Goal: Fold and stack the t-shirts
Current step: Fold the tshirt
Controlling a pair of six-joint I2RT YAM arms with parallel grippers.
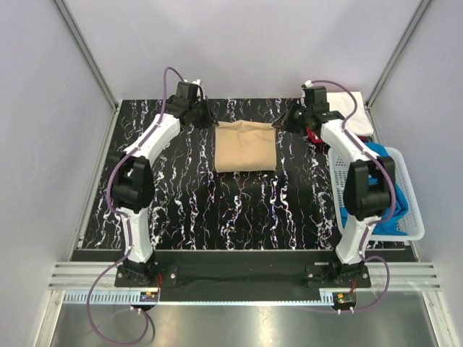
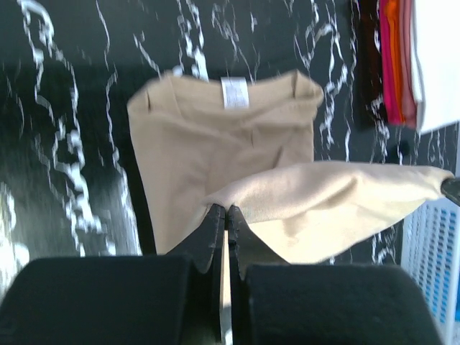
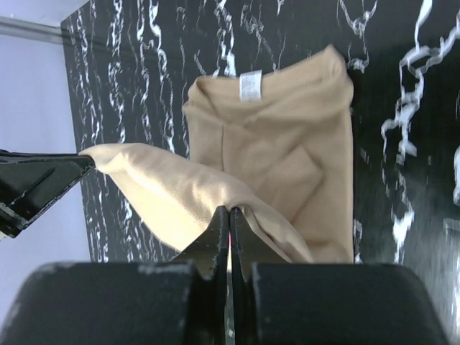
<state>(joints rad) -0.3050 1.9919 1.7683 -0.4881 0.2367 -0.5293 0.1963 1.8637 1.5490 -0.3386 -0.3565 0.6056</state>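
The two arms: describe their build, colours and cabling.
The left arm and right arm match: white link shells, black joint housings. A purple cable runs along each, looping at wrist and base. The left gripper and right gripper each have two black fingers tapering to points.

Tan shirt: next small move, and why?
Probably carry the pinched edge together toward the collar tag, then lower it: the left gripper and right gripper each hold a corner of the tan t-shirt, its edge raised over the flat part.
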